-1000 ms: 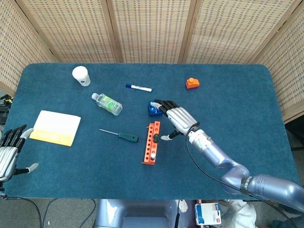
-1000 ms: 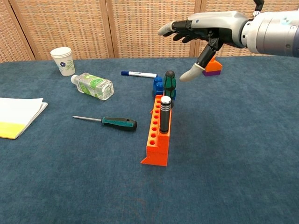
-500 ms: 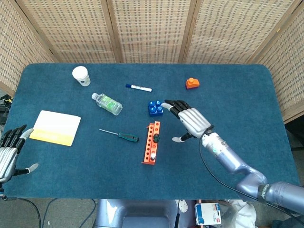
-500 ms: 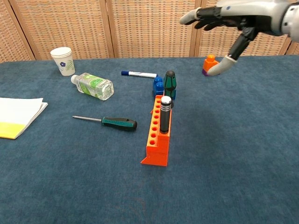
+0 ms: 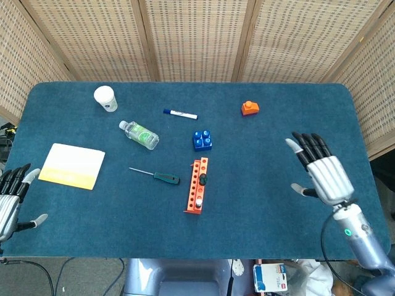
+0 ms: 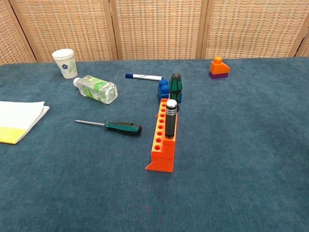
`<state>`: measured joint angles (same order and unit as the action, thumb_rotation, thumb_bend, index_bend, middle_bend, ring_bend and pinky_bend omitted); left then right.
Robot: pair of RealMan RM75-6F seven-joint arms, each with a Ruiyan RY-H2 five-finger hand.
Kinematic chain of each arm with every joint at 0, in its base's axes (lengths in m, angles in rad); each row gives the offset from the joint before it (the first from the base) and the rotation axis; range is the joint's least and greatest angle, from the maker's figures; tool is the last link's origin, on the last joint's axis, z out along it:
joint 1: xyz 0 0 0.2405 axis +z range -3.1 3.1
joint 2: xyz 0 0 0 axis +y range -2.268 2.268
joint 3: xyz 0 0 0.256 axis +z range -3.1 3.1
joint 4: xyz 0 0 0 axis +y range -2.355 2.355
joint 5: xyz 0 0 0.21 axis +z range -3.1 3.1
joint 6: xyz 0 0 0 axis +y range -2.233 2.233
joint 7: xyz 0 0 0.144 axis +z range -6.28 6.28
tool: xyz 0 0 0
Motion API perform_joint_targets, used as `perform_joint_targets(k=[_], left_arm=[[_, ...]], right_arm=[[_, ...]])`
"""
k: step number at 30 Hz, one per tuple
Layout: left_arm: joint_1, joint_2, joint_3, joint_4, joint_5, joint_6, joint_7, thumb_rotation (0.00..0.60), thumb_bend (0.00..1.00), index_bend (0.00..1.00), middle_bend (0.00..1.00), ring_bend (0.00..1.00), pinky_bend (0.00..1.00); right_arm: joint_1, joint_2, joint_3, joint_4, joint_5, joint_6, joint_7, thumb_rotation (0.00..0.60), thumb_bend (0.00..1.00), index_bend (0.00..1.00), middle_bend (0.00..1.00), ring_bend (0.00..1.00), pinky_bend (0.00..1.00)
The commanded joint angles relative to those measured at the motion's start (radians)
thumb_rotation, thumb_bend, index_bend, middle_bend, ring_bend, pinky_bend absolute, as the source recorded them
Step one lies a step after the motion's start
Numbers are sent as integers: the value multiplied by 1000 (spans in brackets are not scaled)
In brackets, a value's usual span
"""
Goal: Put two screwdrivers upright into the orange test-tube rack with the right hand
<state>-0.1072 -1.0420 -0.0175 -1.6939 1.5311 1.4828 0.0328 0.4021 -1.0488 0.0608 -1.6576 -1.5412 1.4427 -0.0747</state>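
The right robot hand (image 5: 322, 169) had pulled well away from the orange test-tube rack (image 5: 196, 185) within the last second: a moment before it had hovered just beside the rack's far end, and now it hung near the right edge of the surface, fingers spread and holding nothing, gone altogether from the chest view. What it left behind told the story. Two screwdrivers stood upright in the rack, a green-handled one (image 6: 175, 88) in a hole near the middle and a black-handled one with a silver cap (image 6: 171, 118) a few holes nearer, both steady with nothing touching them. By that count the task looked finished, and the retreat read as a release and withdrawal rather than a reach for more. A third screwdriver (image 6: 111, 126), with a green and black handle, lay flat on the surface to the left of the rack, apart from it, and seemed surplus to the two required. The left robot hand (image 5: 11, 200) rested at the near left corner of the surface, fingers loosely apart and empty.
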Motion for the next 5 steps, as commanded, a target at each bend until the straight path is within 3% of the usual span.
perform_joint_targets(k=[1,5], left_arm=[[6,-7,2,8,6,10,3,600,0,0,0,0,0],[13,-10,3,18,14,22,-3,600,0,0,0,0,0]], right_arm=[[-117,-45,-57,84,-45,115,-60,600,0,0,0,0,0],[-176,-76,-76,113,-37,151,-78,600,0,0,0,0,0]])
